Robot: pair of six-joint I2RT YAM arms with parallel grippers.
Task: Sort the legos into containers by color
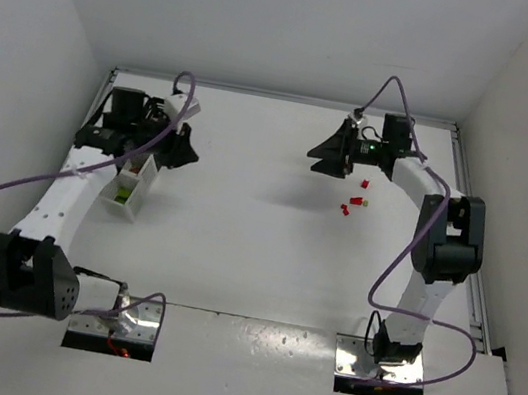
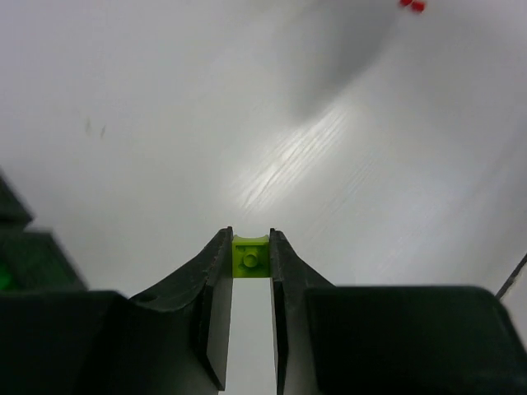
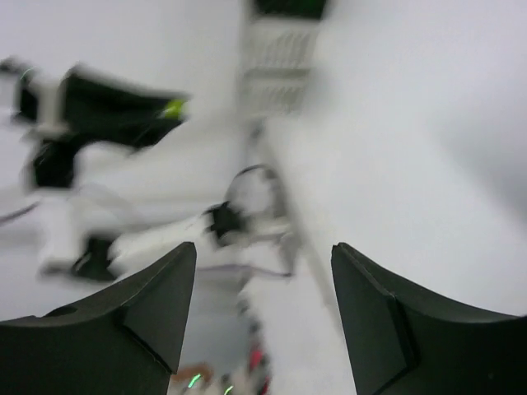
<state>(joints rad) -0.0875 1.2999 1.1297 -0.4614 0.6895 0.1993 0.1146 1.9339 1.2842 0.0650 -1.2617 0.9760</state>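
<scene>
White counter point(image 1: 234, 253) boxed by plain white walls point(image 1: 303, 22), left gripper point(image 2: 250, 238) pinching a yellow-green lego point(image 2: 251, 258), right gripper point(image 3: 263, 259) spread, red legos point(image 1: 352, 202) scattered toward the right edge

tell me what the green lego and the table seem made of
Green lego: likely hard moulded plastic, smooth, faintly glossy, with a crisp round stud. Table: white, satin finish; streaky glare hints at a fine brushed or grained surface, perhaps painted board or laminate, hard to tell.
</scene>
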